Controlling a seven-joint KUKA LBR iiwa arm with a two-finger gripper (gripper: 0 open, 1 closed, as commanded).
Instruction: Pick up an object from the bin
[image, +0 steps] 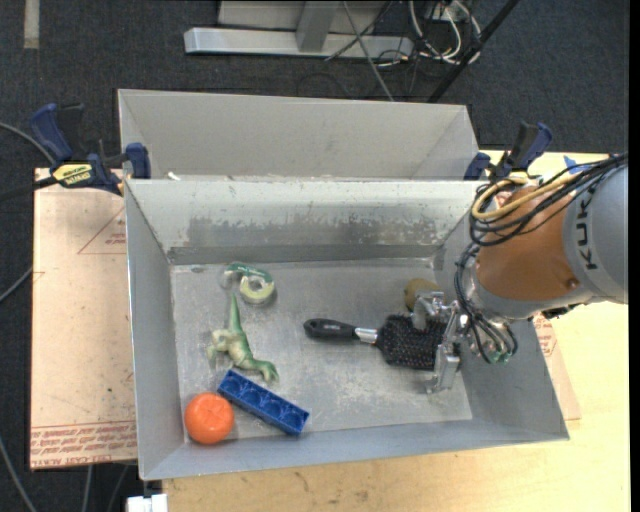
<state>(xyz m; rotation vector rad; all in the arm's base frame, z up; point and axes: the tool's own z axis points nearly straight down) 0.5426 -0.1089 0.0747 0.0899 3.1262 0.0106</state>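
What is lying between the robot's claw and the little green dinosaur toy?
The black hairbrush, seen in the camera view: its bristle head is beside the gripper, its handle points toward the green dinosaur, then bare floor.

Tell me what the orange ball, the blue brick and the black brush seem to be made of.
Orange ball: probably foam or soft rubber; matt, evenly coloured, no glint.
Blue brick: likely hard moulded plastic; straight edges, a row of studs on top.
Black brush: seemingly plastic; smooth, slightly shiny handle, head packed with bristles.
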